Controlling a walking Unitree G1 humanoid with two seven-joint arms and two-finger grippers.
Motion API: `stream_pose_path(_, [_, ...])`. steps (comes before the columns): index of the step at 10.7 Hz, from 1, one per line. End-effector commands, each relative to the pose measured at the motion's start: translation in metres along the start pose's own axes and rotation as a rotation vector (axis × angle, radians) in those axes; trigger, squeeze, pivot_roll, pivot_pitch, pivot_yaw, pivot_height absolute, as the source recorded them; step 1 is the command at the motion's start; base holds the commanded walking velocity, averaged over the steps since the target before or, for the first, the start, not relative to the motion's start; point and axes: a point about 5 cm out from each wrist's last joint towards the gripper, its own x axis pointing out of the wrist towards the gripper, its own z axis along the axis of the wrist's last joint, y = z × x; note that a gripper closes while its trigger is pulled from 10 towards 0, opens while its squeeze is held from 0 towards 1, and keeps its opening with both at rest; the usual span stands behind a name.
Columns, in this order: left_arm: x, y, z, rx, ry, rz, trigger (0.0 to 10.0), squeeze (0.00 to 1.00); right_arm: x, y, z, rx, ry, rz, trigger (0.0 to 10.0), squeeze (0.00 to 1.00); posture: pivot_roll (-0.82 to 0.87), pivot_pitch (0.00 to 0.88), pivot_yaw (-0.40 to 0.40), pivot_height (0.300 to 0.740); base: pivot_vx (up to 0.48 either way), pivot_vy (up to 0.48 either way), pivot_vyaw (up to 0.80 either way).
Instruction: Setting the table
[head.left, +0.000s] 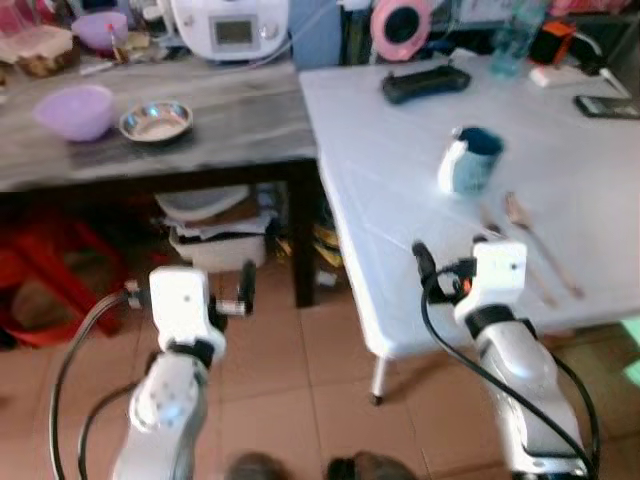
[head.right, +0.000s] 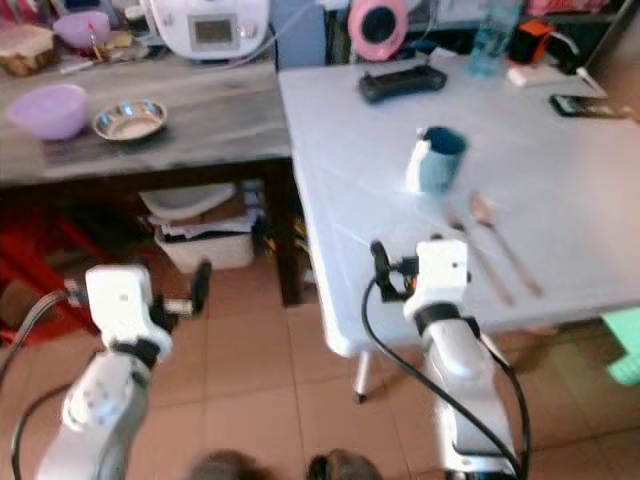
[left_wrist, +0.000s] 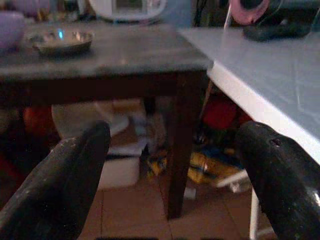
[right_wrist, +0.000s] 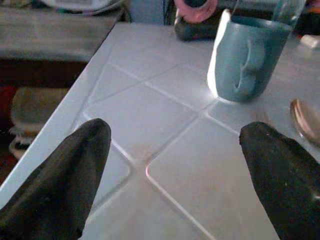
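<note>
Right wrist view: the right pincer is seen spread wide and holding nothing, poised just above the smooth white tiled table, near its front edge. A glossy blue mug is stood upright on the table beyond the pincer, and a spoon with a fork is laid just beside it. The left pincer is likewise spread wide and empty, held high over the tiled floor before a dark wooden table on which a round metal dish and a lilac bowl are set.
</note>
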Motion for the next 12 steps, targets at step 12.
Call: stream_pose_path(12, [0.015, -0.001, -0.002, 0.034, -0.028, 0.069, 10.0, 0.00, 0.028, 0.016, 0.016, -0.021, -0.089, 0.101, 10.0, 0.00, 0.08, 0.060, -0.042, 0.740, 0.000, -0.232, 0.11])
